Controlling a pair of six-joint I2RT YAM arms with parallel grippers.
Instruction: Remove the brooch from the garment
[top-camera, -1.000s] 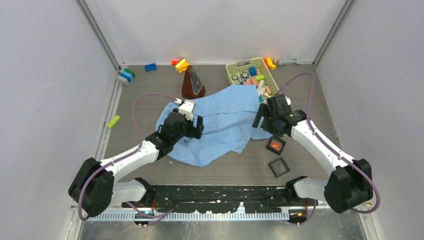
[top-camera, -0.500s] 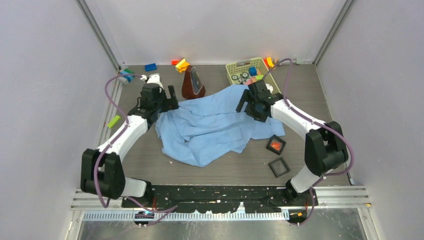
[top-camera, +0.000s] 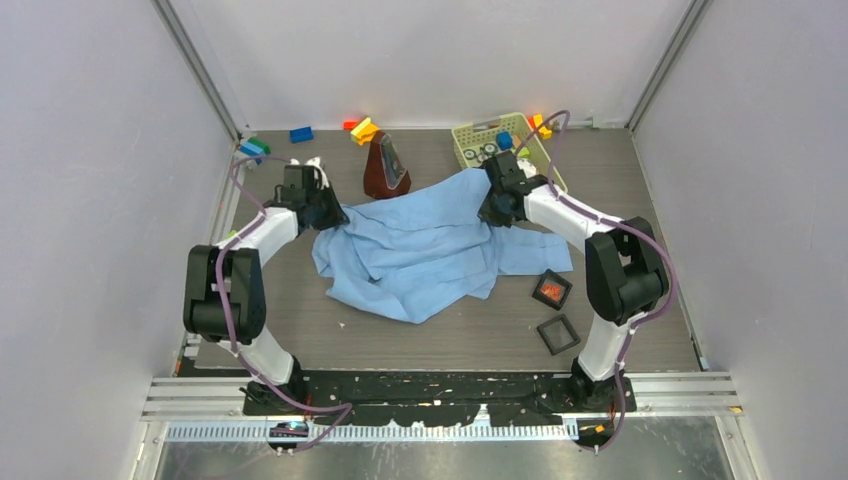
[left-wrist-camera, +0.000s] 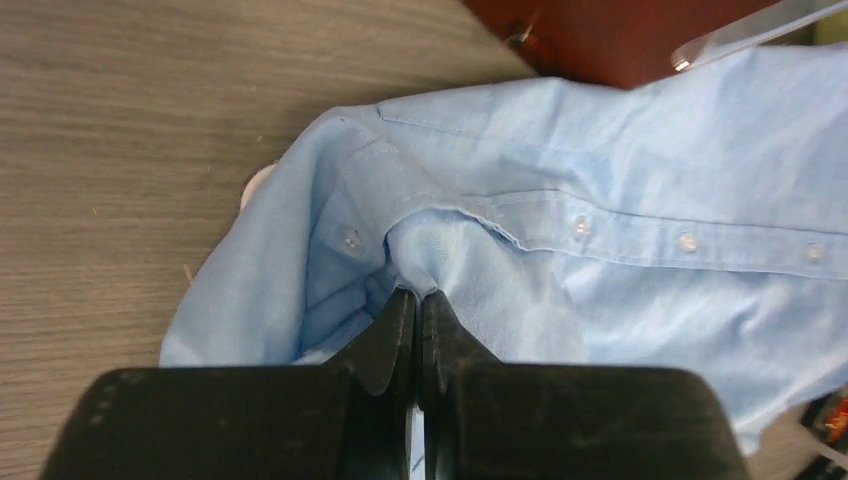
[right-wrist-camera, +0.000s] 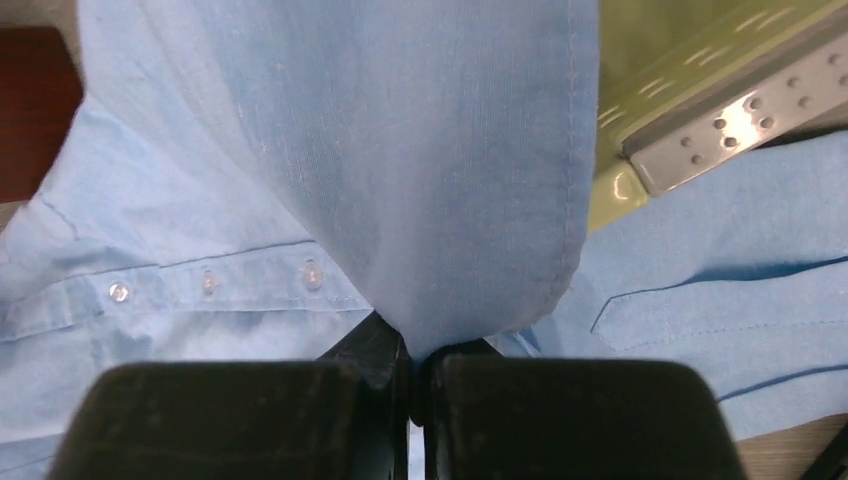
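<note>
We have both hands on the shirt (top-camera: 420, 255), but the brooch shows in none of our views. We judge that removal is not done: this looks like the spreading stage, with finding and unpinning the brooch yet to come.

The shirt lies crumpled across the centre of the overhead view, its upper corners drawn out toward left and right. Our left gripper (left-wrist-camera: 418, 318) is pinched tight on a fold beside the button strip, at the lower middle of its wrist view. Our right gripper (right-wrist-camera: 410, 352) is clamped on a hemmed edge, also at the lower middle.

The cloth is thin, matte and woven, softly creased, with stitched seams and a row of small pale round buttons (left-wrist-camera: 686, 241). Above it in the overhead view stand a dark brown pyramid-shaped metronome (top-camera: 386, 166) and a perforated yellow-green plastic basket (top-camera: 458, 135).
</note>
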